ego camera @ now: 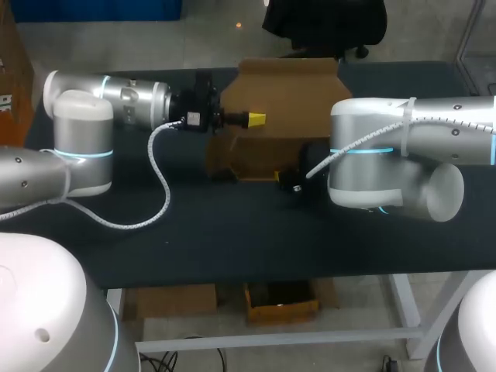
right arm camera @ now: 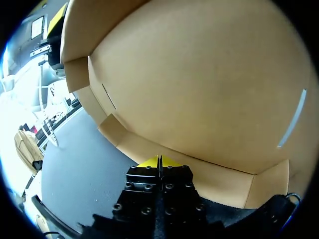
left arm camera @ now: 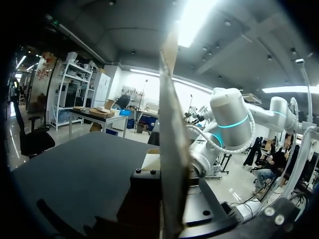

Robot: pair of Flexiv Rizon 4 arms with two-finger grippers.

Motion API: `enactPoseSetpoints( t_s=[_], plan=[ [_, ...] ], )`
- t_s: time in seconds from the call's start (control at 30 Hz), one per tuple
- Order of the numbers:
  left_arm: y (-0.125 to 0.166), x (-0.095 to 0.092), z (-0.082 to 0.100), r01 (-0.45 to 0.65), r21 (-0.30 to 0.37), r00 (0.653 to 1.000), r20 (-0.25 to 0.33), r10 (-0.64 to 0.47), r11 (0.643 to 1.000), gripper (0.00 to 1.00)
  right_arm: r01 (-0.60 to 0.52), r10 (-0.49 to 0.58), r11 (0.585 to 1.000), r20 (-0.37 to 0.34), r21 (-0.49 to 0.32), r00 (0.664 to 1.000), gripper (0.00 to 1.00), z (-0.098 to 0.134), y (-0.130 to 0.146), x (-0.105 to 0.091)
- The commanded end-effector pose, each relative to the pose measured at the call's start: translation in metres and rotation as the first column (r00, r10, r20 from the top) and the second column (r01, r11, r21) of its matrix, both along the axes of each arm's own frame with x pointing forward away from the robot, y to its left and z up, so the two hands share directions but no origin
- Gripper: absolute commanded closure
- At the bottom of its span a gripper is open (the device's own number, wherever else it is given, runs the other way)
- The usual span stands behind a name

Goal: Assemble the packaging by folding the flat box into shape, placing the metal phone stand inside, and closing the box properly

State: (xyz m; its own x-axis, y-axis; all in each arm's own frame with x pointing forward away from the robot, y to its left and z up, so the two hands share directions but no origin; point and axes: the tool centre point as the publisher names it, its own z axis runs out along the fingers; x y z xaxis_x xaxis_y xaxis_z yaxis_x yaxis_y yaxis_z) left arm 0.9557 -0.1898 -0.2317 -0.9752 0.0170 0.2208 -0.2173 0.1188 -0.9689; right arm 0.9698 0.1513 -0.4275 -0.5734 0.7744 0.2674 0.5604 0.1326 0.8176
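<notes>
The brown cardboard box (ego camera: 291,101) lies partly folded at the back middle of the dark table, with its panels raised. My left gripper (ego camera: 256,118) reaches in from the left and is shut on the left edge of the large raised back panel, which I see edge-on between its fingers. My right gripper (ego camera: 288,180) sits low at the box's front edge. Its yellow tips (right arm camera: 159,162) are shut together with nothing between them, against the low front flap of the box (right arm camera: 199,74). I do not see the metal phone stand in any view.
The dark table (ego camera: 232,232) stretches bare in front of the box towards the near edge. My right arm's large elbow (ego camera: 387,170) hangs over the table's right half. A white cable (ego camera: 159,174) loops from my left wrist above the table's left part.
</notes>
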Motion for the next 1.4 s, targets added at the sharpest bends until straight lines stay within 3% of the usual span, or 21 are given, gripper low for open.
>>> enactPoseSetpoints(
  t_s=[0.03,1.4],
  plan=[
    [-0.0020,-0.0009,-0.0058,-0.015,-0.008,1.000,0.001,0.015,1.000,1.00,0.004,-0.004,1.000,0.002,-0.002,1.000,1.00,-0.0054,0.0036,0.0004],
    [0.0013,-0.0010,-0.0093,-0.025,-0.002,1.000,-0.002,0.025,1.000,1.00,0.004,-0.004,1.000,0.002,-0.002,1.000,1.00,-0.0054,0.0036,0.0004]
  ],
)
